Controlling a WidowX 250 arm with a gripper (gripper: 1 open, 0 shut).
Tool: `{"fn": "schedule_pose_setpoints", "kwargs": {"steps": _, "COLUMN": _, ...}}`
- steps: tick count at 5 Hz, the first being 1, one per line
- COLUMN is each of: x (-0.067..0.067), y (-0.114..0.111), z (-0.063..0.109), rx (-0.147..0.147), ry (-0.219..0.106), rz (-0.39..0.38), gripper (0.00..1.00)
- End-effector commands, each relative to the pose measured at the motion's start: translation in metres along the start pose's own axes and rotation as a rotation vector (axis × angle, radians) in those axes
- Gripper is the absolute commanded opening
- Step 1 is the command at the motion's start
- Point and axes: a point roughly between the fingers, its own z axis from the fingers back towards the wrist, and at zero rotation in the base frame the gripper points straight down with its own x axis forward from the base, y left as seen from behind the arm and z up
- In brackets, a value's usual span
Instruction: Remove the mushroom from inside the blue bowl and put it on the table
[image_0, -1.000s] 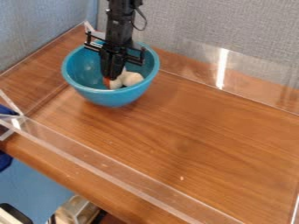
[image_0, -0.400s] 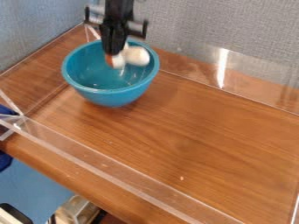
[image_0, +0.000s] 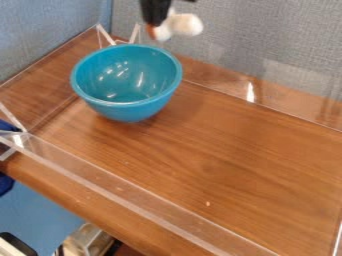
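The blue bowl (image_0: 127, 82) stands at the back left of the table (image_0: 214, 150), and its inside shows nothing but glossy reflections. High above the bowl's back right rim, at the top edge of the camera view, my gripper (image_0: 159, 20) is shut on the mushroom (image_0: 186, 23). The cream-white stem sticks out to the right of the dark fingers (image_0: 155, 10), and a bit of orange cap shows below them. Most of the gripper is cut off by the frame's top.
Low clear acrylic walls (image_0: 160, 175) edge the wooden tabletop at the front, left and back. A grey fabric panel (image_0: 54, 30) rises behind. Bare wood stretches to the right of the bowl and in front of it.
The gripper has risen out of the bowl, carrying the mushroom up and to the right. The bowl has stayed in place and now holds nothing.
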Motion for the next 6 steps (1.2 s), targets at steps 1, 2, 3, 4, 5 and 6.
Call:
{"fn": "schedule_pose_setpoints", "kwargs": {"steps": 1, "x": -0.005, "y": 0.008, "z": 0.018, "rx": 0.010, "ry": -0.063, "rz": 0.024, "gripper": 0.00}}
{"fn": "schedule_pose_setpoints", "kwargs": {"steps": 2, "x": -0.012, "y": -0.002, "z": 0.018, "rx": 0.002, "ry": -0.060, "rz": 0.013, "gripper": 0.00}}
{"fn": "schedule_pose_setpoints", "kwargs": {"steps": 3, "x": -0.018, "y": -0.030, "z": 0.023, "rx": -0.022, "ry": -0.066, "rz": -0.046, "gripper": 0.00}}
{"fn": "schedule_pose_setpoints", "kwargs": {"steps": 4, "x": -0.020, "y": -0.072, "z": 0.018, "rx": -0.033, "ry": -0.057, "rz": -0.137, "gripper": 0.00}}
{"fn": "schedule_pose_setpoints", "kwargs": {"steps": 5, "x": -0.020, "y": -0.105, "z": 0.002, "rx": -0.034, "ry": -0.031, "rz": -0.191, "gripper": 0.00}}
{"fn": "schedule_pose_setpoints", "kwargs": {"steps": 6, "x": -0.020, "y": -0.133, "z": -0.016, "rx": -0.025, "ry": 0.001, "rz": -0.239, "gripper": 0.00}}
